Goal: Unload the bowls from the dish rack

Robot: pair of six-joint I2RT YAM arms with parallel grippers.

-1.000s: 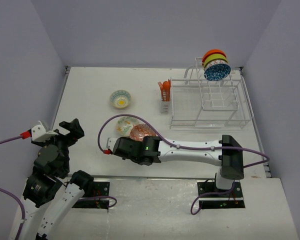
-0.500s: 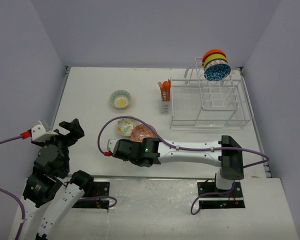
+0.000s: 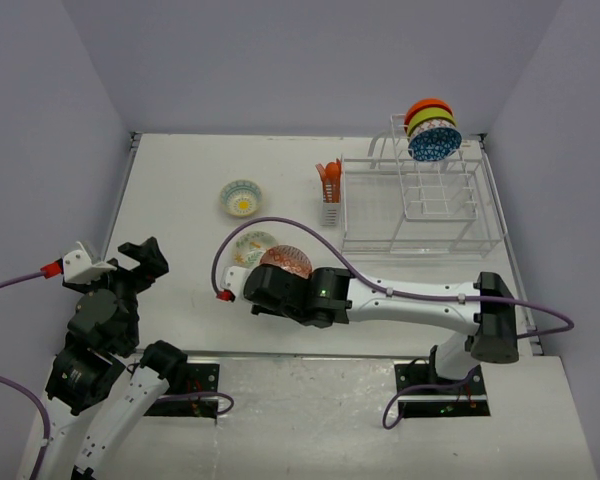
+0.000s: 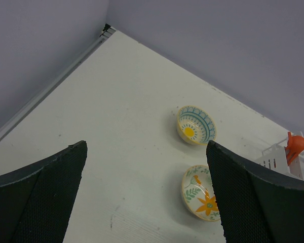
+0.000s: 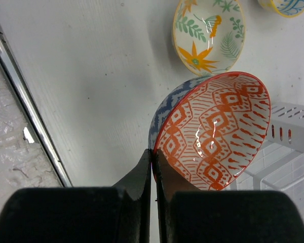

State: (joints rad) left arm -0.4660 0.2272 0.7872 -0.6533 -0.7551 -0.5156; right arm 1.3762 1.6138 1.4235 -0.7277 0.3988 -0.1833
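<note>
My right arm has swung a bit rightward since a second ago, and the red-patterned bowl (image 5: 218,131) came with it. My right pincer (image 5: 153,157) is clamped on its rim, just near of the floral bowl (image 5: 209,33) and well left of the dish rack (image 3: 422,205). It looks glazed, stiff, slippery and chippable, so I'd say the rim pinch works.

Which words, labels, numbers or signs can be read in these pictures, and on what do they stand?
None can be read.
The red bowl in the right gripper and the flower bowl bear only painted patterns.
The rack shows no lettering.
</note>
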